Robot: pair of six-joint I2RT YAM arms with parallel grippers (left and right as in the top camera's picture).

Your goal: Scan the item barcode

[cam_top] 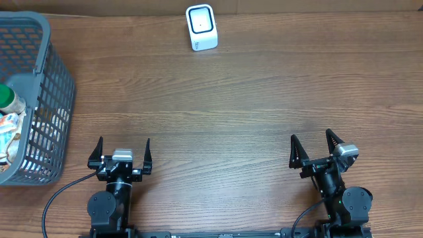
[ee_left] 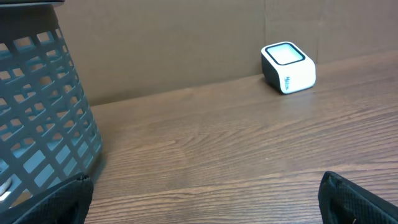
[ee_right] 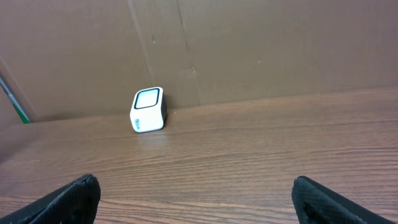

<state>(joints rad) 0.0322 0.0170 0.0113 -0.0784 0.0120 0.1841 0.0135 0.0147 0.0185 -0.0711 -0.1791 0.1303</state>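
Items to scan: all inside the grey mesh basket (cam_top: 58, 86) at the far left edge of the table (cam_top: 231, 99). Only a sliver of them shows in the overhead view: a green-capped bottle (cam_top: 5, 98), cap up, apparently standing, and below it some crumpled printed packets (cam_top: 8, 132) against the basket's near wall. No barcode visible on any of them. The packets' long axis can't be made out, being cut off by the frame edge.

Scanner (cam_top: 201, 27): a small white block with a dark-framed window facing up, at the back of the table, roughly centred, close to the cardboard backdrop. Well apart from the basket, with bare wood between.

Left gripper (cam_top: 123, 143): raised at the near edge, fingers spread wide, nothing between them. The basket lies just to its left and ahead, its near corner close by. The wrist view shows the mesh wall filling the left of the frame.

Right gripper (cam_top: 311, 137): near edge, right side, jaws likewise spread and empty, pointing towards the back. The basket is across the whole table from it.

Judgement: the pick belongs to the left arm, which is clearly the nearer one. The reach goes left and forward, then down over the rim from above, since the mesh walls block any side approach. The bottle's cap looks the easiest thing to approach. No item is out yet, so scanning hasn't started.
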